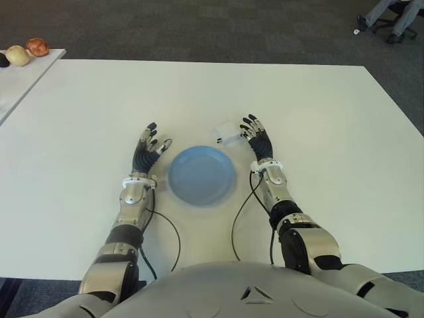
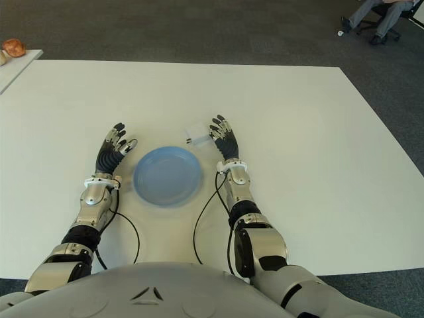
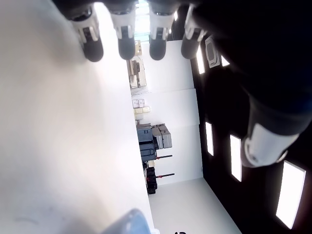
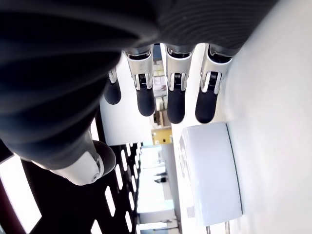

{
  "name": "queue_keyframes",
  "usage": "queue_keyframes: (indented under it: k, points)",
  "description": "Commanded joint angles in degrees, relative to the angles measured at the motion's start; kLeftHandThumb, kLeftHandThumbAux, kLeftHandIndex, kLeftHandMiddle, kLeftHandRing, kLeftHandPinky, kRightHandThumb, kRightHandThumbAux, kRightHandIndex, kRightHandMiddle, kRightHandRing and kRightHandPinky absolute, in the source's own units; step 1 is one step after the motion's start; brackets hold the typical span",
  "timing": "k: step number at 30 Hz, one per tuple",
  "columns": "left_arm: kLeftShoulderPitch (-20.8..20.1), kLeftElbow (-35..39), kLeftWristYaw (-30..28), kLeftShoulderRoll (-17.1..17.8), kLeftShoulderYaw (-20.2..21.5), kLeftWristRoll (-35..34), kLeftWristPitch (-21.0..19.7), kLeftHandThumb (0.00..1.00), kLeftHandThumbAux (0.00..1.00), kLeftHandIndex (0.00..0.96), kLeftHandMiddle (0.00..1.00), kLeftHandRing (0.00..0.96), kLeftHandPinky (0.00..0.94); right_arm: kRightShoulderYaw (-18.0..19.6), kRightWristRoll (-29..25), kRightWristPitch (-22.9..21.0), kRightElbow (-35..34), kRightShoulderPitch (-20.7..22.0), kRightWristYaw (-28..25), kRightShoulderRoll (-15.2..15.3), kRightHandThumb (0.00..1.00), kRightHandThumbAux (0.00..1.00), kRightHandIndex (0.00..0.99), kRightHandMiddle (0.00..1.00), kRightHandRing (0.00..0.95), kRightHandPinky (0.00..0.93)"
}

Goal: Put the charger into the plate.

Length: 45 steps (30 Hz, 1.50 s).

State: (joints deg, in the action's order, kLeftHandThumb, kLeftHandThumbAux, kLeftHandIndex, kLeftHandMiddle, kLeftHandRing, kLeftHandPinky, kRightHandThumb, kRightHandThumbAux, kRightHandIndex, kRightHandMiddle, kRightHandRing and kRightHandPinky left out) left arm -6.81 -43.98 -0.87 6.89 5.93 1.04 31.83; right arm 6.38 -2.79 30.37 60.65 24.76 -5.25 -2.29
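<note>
The charger (image 1: 226, 133), a small white block with its prongs pointing left, lies flat on the white table (image 1: 318, 119), just beyond the far right edge of the blue plate (image 1: 201, 175) and apart from it. The plate sits near the robot, between its two hands, with nothing in it.

The right hand (image 1: 258, 142) is just right of the charger, palm facing it, its fingers (image 4: 175, 105) partly bent and spread a little; in the right wrist view the fingertips hang beside the charger's end and nothing is grasped. Whether a fingertip touches the block cannot be told.

The left hand (image 1: 148, 150) shows just left of the plate, fingers (image 3: 124, 41) extended and relaxed, holding nothing, thumb toward the plate's rim.

At the far left, on a second white table (image 1: 20, 83), lie a few rounded items (image 1: 28, 50), one pale and one reddish brown. At the far right corner, on the dark carpet, a person's legs (image 1: 391, 13) show beside an office chair base.
</note>
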Motion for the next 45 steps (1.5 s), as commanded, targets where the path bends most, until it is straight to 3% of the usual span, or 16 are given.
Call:
queue_keyframes:
  k: [1, 12, 19, 27, 38, 45]
  points:
    - [2.93, -4.06, -0.10, -1.12, -0.40, -0.06, -2.60, 0.000, 0.586, 0.000, 0.051, 0.054, 0.069, 0.57, 0.08, -2.55, 3.76, -3.79, 1.98, -0.29, 0.231, 0.688, 0.093, 0.175, 0.196, 0.263]
    - [2.40, -5.03, 0.23, -1.30, -0.51, 0.18, -2.20, 0.000, 0.589, 0.000, 0.055, 0.059, 0.074, -1.01, 4.25, -0.34, 2.93, -2.72, 10.93, 0.78, 0.400, 0.634, 0.116, 0.155, 0.162, 0.192]
    - [1.95, -6.29, -0.13, -1.64, -0.33, -0.24, -1.55, 0.000, 0.595, 0.000, 0.052, 0.055, 0.069, -3.50, 10.08, -1.10, -7.00, -3.77, 19.40, 1.34, 0.492, 0.573, 0.089, 0.131, 0.135, 0.175]
    - [1.22, -7.84, -0.05, -1.66, -0.36, -0.18, -0.88, 0.000, 0.590, 0.000, 0.060, 0.062, 0.074, -7.00, 19.51, -9.65, -18.48, -3.48, 30.71, 1.59, 0.538, 0.487, 0.038, 0.038, 0.064, 0.131]
    - [0.21, -9.46, 0.84, -2.10, -0.79, 0.44, -1.72, 0.000, 0.572, 0.000, 0.062, 0.064, 0.069, -9.72, 25.09, -16.51, -18.43, 3.39, 38.01, 2.33, 0.552, 0.425, 0.002, 0.000, 0.002, 0.052]
    - [-0.74, -10.69, 1.42, -2.39, -0.95, 0.68, -2.23, 0.000, 0.563, 0.000, 0.065, 0.066, 0.065, -13.31, 29.68, -21.70, -19.22, 6.02, 40.58, 3.00, 0.506, 0.362, 0.000, 0.000, 0.000, 0.024]
